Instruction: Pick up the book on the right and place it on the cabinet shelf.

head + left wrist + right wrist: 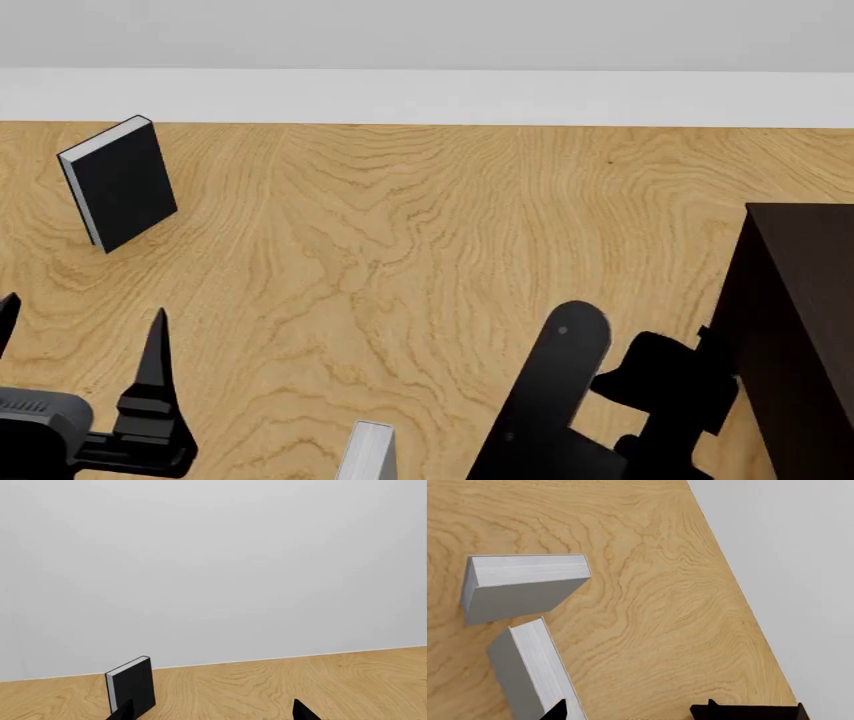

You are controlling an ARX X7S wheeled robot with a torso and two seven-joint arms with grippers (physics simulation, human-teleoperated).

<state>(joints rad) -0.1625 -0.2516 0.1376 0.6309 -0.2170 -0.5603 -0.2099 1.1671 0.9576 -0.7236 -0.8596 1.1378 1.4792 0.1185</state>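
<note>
The book (527, 675), mid-grey with white page edges, stands on the wooden floor in the right wrist view. My right gripper (634, 711) is open and empty, and one fingertip (557, 710) is right beside the book's page edge. The very dark cabinet shelf (801, 300) stands at the right in the head view, and a dark corner of it (760, 713) shows by my other right fingertip. My right arm (561, 390) hides its gripper in the head view. My left gripper (80, 330) is open and empty, and it also shows in the left wrist view (213, 712).
A paler bluish-grey book (520, 587) stands just beyond the mid-grey one. A black-covered book (120, 180) stands at the far left near the white wall (427, 95) and also shows in the left wrist view (131, 685). A grey book's top (367, 450) shows at the head view's bottom edge.
</note>
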